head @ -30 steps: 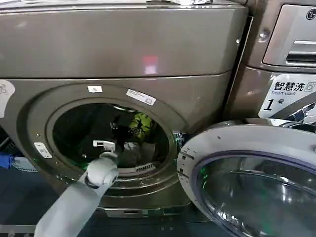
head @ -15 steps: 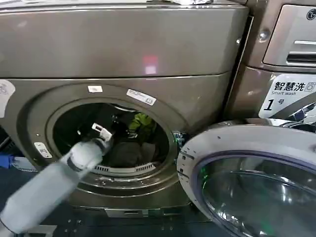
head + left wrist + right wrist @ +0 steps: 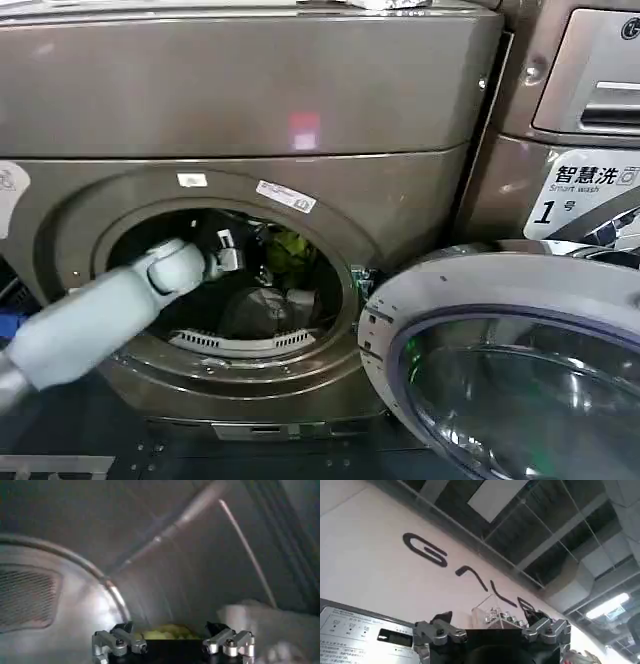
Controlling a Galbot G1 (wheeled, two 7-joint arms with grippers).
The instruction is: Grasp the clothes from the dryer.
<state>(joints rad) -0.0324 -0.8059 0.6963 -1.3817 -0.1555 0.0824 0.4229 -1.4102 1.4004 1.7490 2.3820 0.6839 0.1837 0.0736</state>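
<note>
Left hand [image 3: 232, 258] inside dryer [image 3: 250, 110] porthole, fingers apart, nothing gripped, lime clothes [image 3: 290, 247] just beyond, grey piece lower in drum, open door [image 3: 500, 350] at right, hand tips hard to make out, right hand [image 3: 492, 630] spread, raised toward ceiling.

Head cam: looks forward and down at the dryer [image 3: 250, 100] front from close in, porthole left of centre, open door [image 3: 500, 360] lower right. Left wrist cam: inside the drum, close, facing along the drum wall [image 3: 165, 555] over the left hand [image 3: 172, 645] toward the lime cloth [image 3: 167, 632]. Shared with head cam: drum interior and lime cloth [image 3: 290, 245]. Right wrist cam: outside the dryer, tilted up past the right hand [image 3: 492, 632] at a lettered wall [image 3: 380, 570] and the ceiling [image 3: 560, 525].
</note>
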